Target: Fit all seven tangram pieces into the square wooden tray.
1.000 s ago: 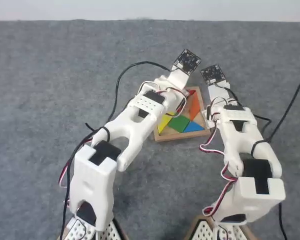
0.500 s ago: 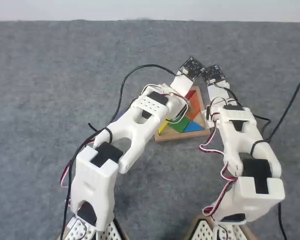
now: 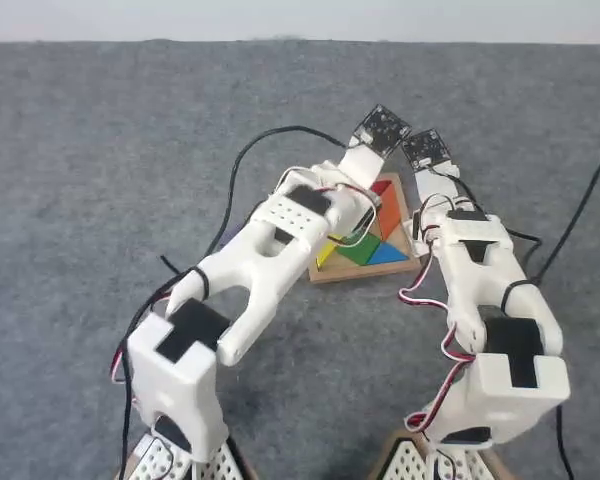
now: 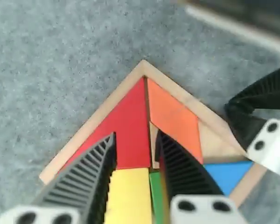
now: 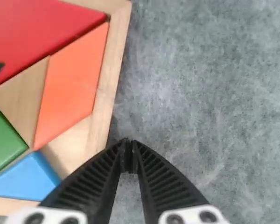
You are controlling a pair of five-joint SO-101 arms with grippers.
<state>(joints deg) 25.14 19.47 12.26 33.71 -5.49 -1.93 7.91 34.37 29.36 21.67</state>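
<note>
The left gripper (image 4: 136,136) hangs parted and empty over the red triangle (image 4: 128,114) in the wooden tray (image 4: 84,129), while the right gripper (image 5: 129,142), pinched together on nothing, sits just beside its rim.

We are looking at what seems to be a robotics lab or test bench, not a home. A grey felt-like cloth (image 3: 100,150) is covering the whole table (image 3: 540,110) and running back to a plain pale wall (image 3: 280,18). Two white printed-plastic arms, the left arm (image 3: 270,250) and the right arm (image 3: 490,290), are standing side by side on perforated bases (image 3: 180,462). Loose wires (image 3: 446,345) are trailing along them, and bare circuit boards (image 3: 382,127) are sitting exposed at their wrists.
</note>
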